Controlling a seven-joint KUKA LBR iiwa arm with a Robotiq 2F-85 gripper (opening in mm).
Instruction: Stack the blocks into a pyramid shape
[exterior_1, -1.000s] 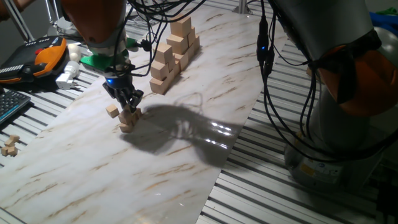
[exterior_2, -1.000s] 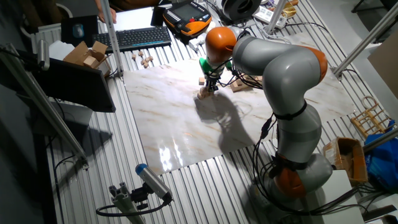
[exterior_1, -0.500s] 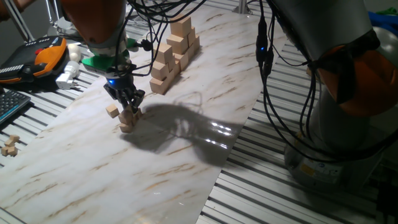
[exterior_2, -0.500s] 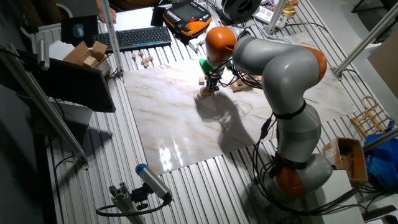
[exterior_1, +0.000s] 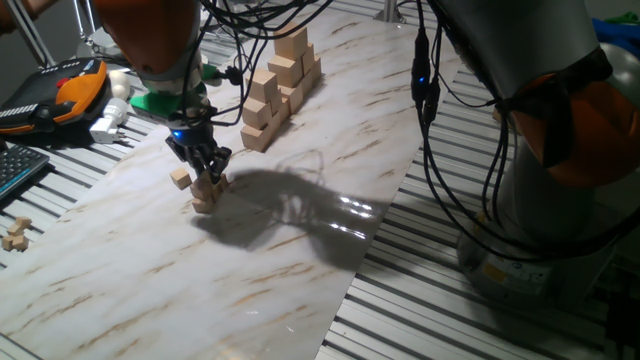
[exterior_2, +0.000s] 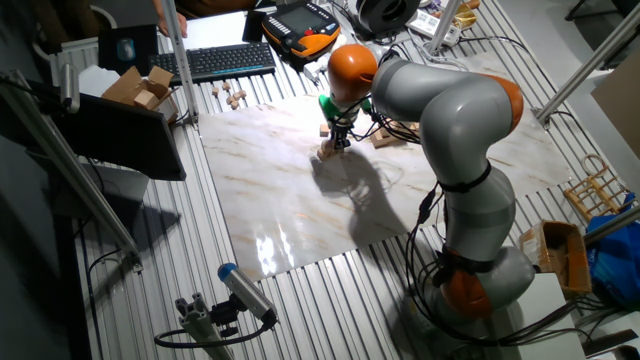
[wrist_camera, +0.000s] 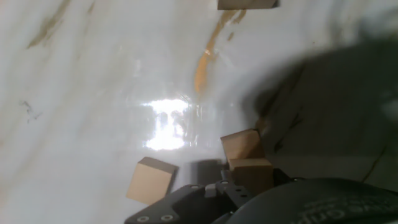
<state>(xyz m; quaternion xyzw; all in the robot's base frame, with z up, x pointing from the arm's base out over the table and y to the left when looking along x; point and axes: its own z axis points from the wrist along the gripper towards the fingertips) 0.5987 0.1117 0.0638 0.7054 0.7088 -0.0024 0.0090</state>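
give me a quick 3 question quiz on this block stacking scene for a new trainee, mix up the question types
1. True or false: the gripper is over the small pile of blocks on the marble board.
2. Multiple choice: in the fixed view with the tall staircase stack at top centre, where is the loose small block relative to the small pile? A) right of it B) left of it C) on top of it
3. Fill in: the handheld controller off the board's edge has a casing coloured ____.

Key: 1 true; 2 B; 3 orange
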